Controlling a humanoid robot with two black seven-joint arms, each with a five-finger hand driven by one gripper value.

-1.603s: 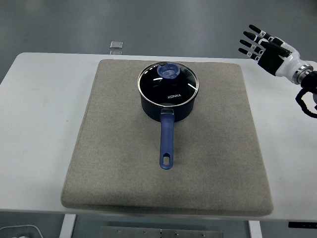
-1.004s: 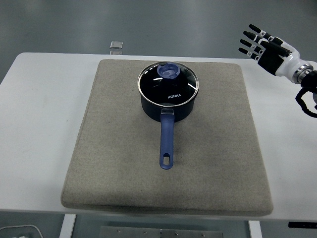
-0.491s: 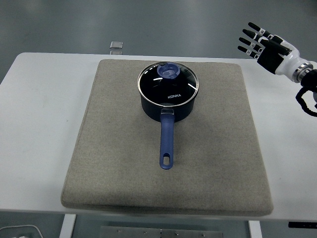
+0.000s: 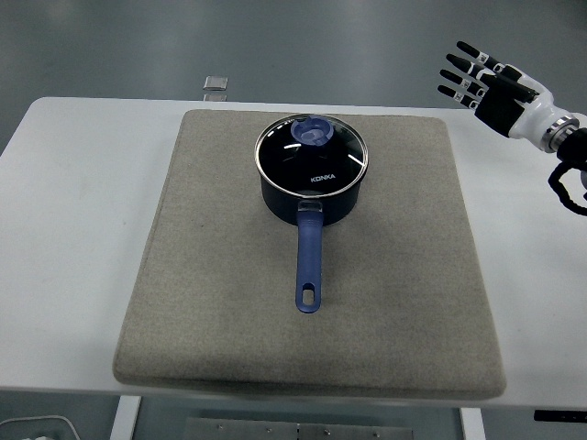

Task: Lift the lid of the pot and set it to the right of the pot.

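Note:
A dark blue pot point(image 4: 310, 194) stands on the far middle of a grey mat point(image 4: 220, 302), its long blue handle point(image 4: 309, 258) pointing toward the near edge. A glass lid point(image 4: 311, 154) with a steel rim and a blue knob point(image 4: 312, 133) sits closed on it. My right hand point(image 4: 470, 75) hovers at the far right, well away from the pot and higher than the table, fingers spread and holding nothing. The left arm does not show.
The mat covers most of the white table point(image 4: 64, 229). Bare mat lies to the right of the pot. A small pale square object point(image 4: 215, 84) lies on the floor beyond the table's far edge.
The right hand has drifted slightly up and to the left, still with fingers spread. Pot and lid have not moved.

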